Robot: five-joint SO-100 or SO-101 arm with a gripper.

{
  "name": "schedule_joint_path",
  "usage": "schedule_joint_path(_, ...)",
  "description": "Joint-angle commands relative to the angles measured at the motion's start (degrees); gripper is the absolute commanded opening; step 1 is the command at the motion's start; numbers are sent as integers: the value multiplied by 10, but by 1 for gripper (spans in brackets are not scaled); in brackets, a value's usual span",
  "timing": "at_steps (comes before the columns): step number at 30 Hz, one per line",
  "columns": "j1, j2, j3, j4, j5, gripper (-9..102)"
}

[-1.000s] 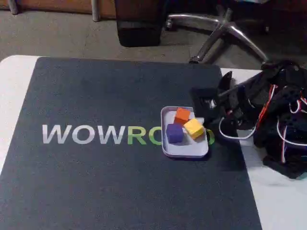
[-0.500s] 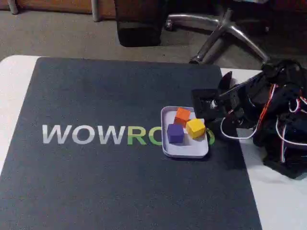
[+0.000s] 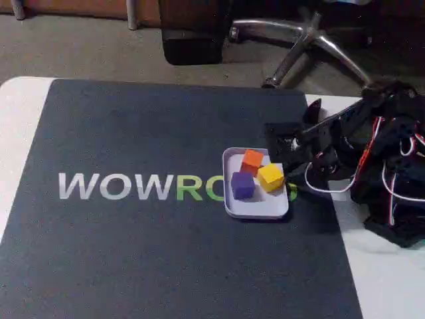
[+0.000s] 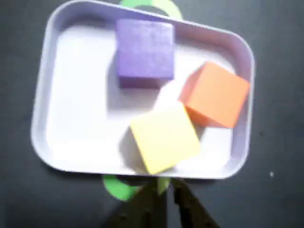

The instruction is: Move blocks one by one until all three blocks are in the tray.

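Observation:
The pale lavender tray [image 3: 259, 211] [image 4: 42, 118] lies on the dark mat right of centre. Inside it sit three blocks: orange [image 3: 252, 160] [image 4: 216, 95], purple [image 3: 242, 185] [image 4: 145, 47] and yellow [image 3: 271, 177] [image 4: 164, 137]. The yellow one touches the orange one. In the fixed view my gripper [image 3: 287, 167] is just right of the tray. In the wrist view my gripper [image 4: 169, 190] comes in from the bottom edge, its dark fingers together, just outside the tray's rim beside the yellow block. Nothing is held between them.
A dark mat [image 3: 133, 252] with WOWROBO lettering covers most of the white table [image 3: 20, 113]. The arm's body and wires [image 3: 392, 173] stand at the right edge. A chair base [image 3: 312, 46] is on the floor behind the table.
The yellow block, tilted a second ago, now lies flat in the tray. The gripper has hardly moved.

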Motion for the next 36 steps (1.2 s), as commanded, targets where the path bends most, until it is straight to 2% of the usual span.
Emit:
schedule_joint_path(1, -24, 1, -4, 4, 4, 2)
schedule_joint_path(6, -53, 1, -4, 6, 16, 2)
schedule_joint_path(36, -32, 1, -4, 7, 18, 2)
